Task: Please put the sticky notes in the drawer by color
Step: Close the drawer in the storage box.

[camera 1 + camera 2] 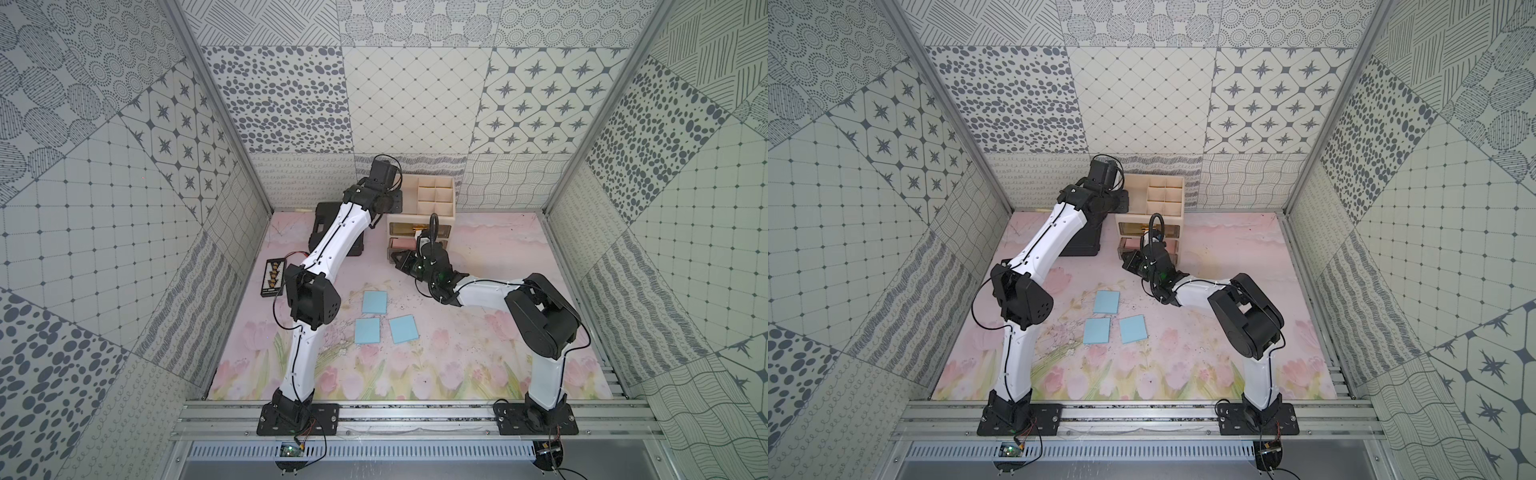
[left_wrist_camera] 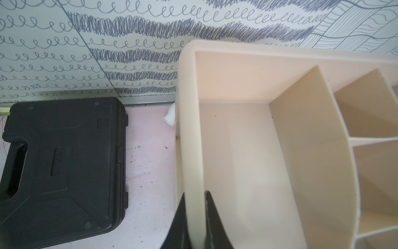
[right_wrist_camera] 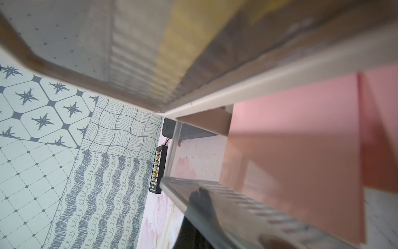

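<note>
Three light blue sticky notes (image 1: pixel 374 302) (image 1: pixel 367 331) (image 1: pixel 403 328) lie flat in the middle of the mat, and both top views show them (image 1: pixel 1106 301). The cream drawer cabinet (image 1: pixel 446 183) stands at the back. Its lower drawer (image 3: pixel 247 200) is pulled out, with salmon-pink notes (image 3: pixel 301 151) inside. Yellow shows through the closed top drawer (image 3: pixel 176 43). My left gripper (image 2: pixel 195 207) is shut on the left wall of the cabinet's divided tray top (image 2: pixel 189 129). My right gripper (image 1: pixel 400 266) is shut at the open drawer's front; one fingertip (image 3: pixel 200 198) shows through the smoky panel.
A flat black plastic case (image 2: pixel 62 168) (image 1: pixel 328 224) lies left of the cabinet, under my left arm. A black connector strip with yellow plugs (image 1: pixel 275 277) (image 3: pixel 158 170) sits near the left wall. A small white ribbed piece (image 2: pixel 170 117) lies behind the cabinet's corner.
</note>
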Motion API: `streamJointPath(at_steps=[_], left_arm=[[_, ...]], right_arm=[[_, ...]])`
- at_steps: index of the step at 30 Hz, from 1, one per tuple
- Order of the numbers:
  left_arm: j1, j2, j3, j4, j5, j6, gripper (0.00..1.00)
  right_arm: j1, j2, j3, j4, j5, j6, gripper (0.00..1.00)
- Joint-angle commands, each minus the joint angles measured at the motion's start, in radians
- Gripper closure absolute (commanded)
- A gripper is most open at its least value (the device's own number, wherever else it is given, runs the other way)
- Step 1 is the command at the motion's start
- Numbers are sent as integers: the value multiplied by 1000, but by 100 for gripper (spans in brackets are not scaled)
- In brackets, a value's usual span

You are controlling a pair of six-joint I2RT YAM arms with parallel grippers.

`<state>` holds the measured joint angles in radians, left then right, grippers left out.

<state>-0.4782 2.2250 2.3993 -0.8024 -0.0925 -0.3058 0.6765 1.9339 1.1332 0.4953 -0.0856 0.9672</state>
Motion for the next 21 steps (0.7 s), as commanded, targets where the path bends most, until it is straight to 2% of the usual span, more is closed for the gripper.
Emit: streamJointPath(at_steps=[1,11,21], left_arm=[[-36,-13,-11,-313,182,9,100],[-36,-2,7,-320,167,23,100],[-40,13,29,-343,160,44,100]], right_arm=[[-63,-36,25,7,101,-85,100],[-62,-190,-83,-82,88,-225,100],[-63,-48,46,-34,126,-348,100]])
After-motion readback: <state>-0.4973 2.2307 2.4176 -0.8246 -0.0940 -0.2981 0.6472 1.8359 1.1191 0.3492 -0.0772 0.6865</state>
